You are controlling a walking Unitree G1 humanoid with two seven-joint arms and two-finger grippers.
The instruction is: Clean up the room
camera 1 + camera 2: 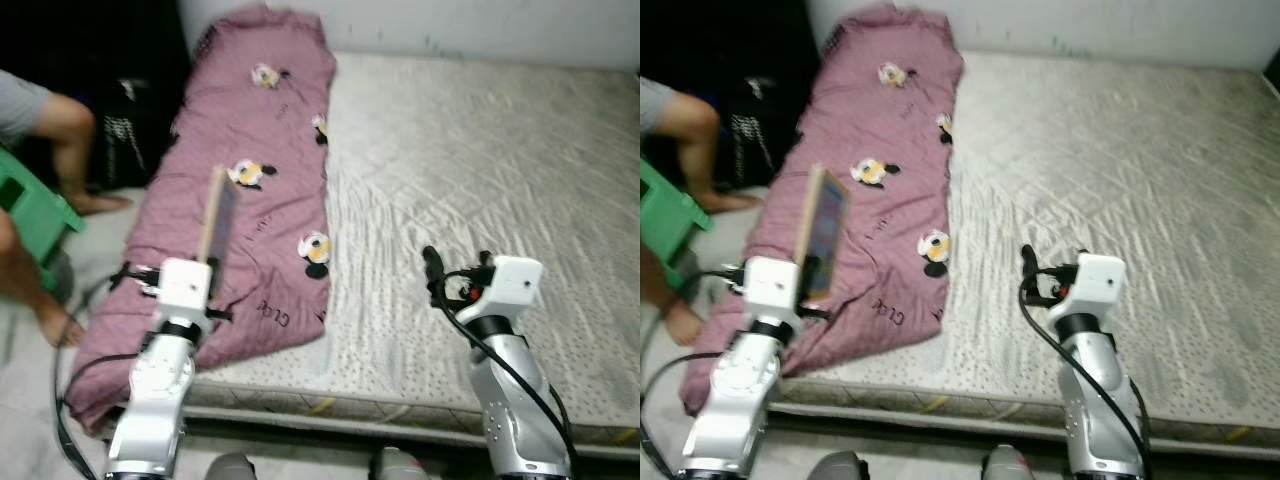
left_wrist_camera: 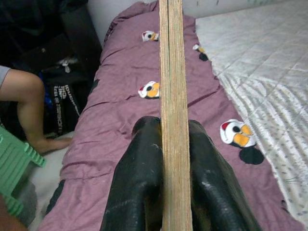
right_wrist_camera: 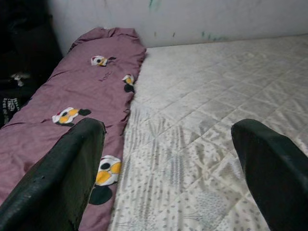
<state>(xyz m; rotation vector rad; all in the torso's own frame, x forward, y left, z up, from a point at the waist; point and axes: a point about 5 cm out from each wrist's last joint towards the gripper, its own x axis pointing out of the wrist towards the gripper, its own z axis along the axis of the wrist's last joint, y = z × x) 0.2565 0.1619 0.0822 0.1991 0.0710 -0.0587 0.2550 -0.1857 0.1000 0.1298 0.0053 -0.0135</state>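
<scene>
A bare quilted mattress [image 1: 480,190] lies against a white wall [image 3: 192,17]. A person's leg [image 1: 70,150] and foot stand beside a green plastic stool [image 1: 30,205] (left of the bed). A dark bag [image 2: 60,110] sits behind.

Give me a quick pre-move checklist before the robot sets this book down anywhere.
1. Left gripper grip on the book: ok, both fingers pressed against its sides, book held upright on edge.
2. Right gripper free to help: ok, fingers spread wide with nothing between them, above the mattress.
3. Space under the book: not ok, it is over the purple blanket, which looks rumpled there.
4. Person on the robot's left: not ok, a leg is close beside the bed, so avoid swinging left.
5. Where the book belongs: cannot tell, no shelf or table in view.
</scene>
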